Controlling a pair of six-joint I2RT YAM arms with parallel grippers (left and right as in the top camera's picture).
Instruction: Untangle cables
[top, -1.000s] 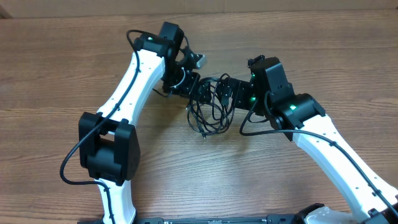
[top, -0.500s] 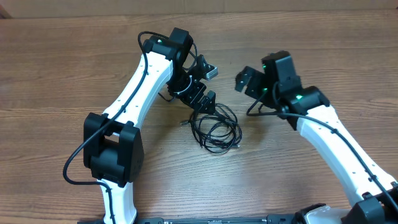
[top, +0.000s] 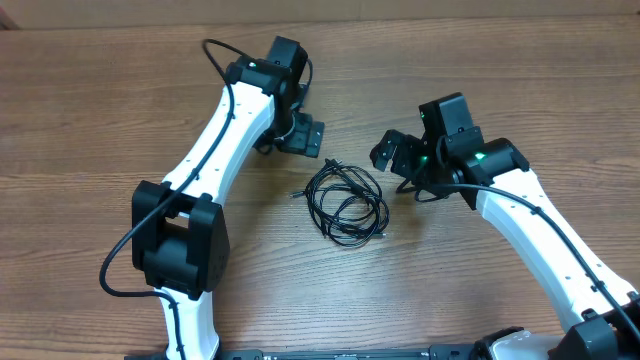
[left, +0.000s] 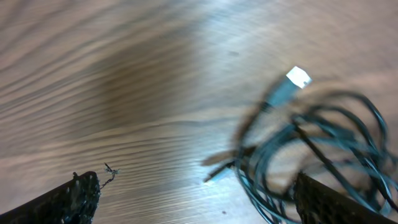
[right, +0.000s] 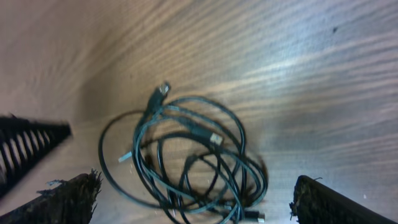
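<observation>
- black cables (top: 347, 203) lie in a loose tangled coil on the wood table (top: 500, 80), between the two pincers and touching neither
- left gripper (top: 305, 133) sits up-left of the coil, jaws spread wide, nothing in them
- right gripper (top: 388, 152) sits to the coil's right, just beside it, jaws also wide apart and holding nothing
- bare wood shows all round the coil; table's far edge runs along the top of the overhead view, well apart from it
- left wrist view is blurred, shows a pale-tipped plug (left: 298, 77) sticking out of the coil
- right wrist view shows the whole coil framed between its fingertips, which the left wrist view cuts off
</observation>
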